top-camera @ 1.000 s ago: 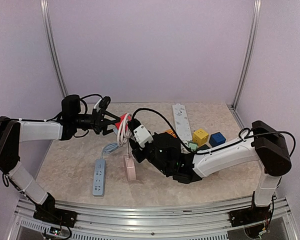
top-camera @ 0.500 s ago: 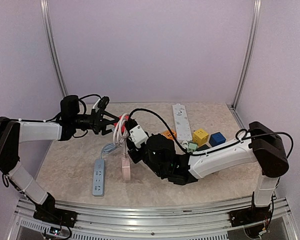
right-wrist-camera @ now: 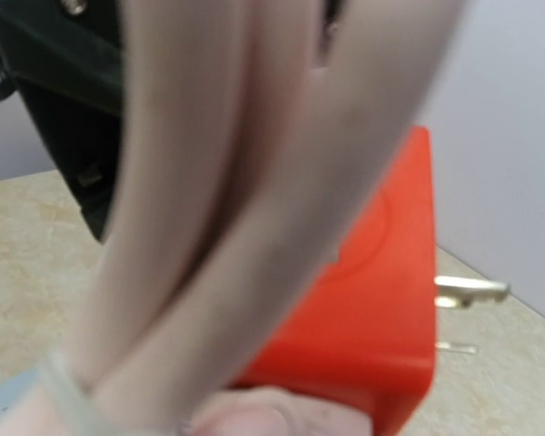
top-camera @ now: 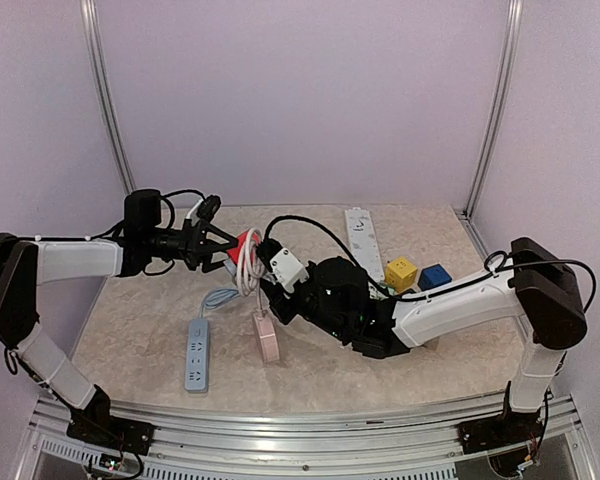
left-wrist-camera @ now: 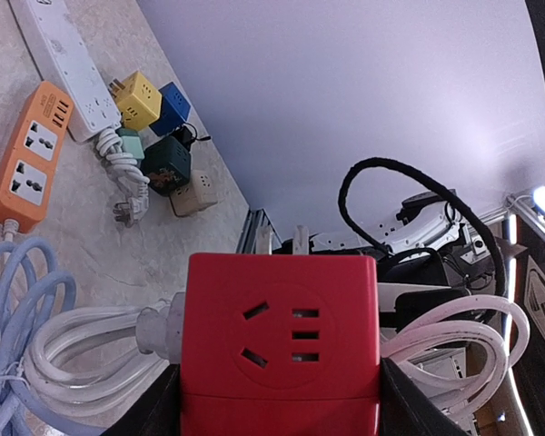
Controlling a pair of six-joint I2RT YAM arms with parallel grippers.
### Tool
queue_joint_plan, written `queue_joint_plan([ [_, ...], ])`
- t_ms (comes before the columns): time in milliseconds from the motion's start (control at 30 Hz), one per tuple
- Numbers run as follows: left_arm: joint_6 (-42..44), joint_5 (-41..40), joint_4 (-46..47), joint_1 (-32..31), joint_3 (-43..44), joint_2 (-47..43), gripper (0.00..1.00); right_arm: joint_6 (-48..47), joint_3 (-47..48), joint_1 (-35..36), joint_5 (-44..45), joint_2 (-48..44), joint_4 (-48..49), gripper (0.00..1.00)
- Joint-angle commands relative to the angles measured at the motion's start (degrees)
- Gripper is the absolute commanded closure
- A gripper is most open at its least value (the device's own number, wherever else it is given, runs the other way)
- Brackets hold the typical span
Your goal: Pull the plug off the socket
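Left jaws: I am gripping the red plastic cube socket (left-wrist-camera: 280, 350) by its sides, white plug (left-wrist-camera: 156, 329) sitting against one side. Right jaws: gripping something, I cannot tell what.

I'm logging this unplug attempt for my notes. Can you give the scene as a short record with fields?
left gripper: shut on the red socket cube
plug: white, seated in the cube's side, not yet out
cable: coiled loops beside the cube, blurred close across the right wrist view
right gripper: next to the cable by the cube; it grips something, what cannot be told
nearby: pink power strip hanging by its cable
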Motion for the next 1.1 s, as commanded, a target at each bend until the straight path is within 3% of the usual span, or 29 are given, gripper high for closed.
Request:
queue_joint_plan([
  [0,2.7,-0.3,1.0,1.9,3.5,-2.1,0.82,-1.8,0.0,0.6,-8.5,-3.3,1.9,1.00],
  [133,3.0,-1.0,0.8,1.8,3.2,-2.3,0.82,-0.4,0.4,0.6,-7.3,-2.9,2.2,1.00],
  [567,3.4,-5.5,1.6,2.3,1.1,-4.8,0.82,16.4,2.0,0.6,13.3,-2.8,-2.9,1.00],
  [900,3.6,-5.8,1.7,2.5,1.0,-5.2,0.82,21.1,4.4,0.6,17.6,-2.2,-7.7,1.00],
  [1067,4.2,-5.3,0.3,2.7,1.7,-5.0,0.82,15.2,1.8,0.6,12.8,-3.1,-2.3,1.00],
])
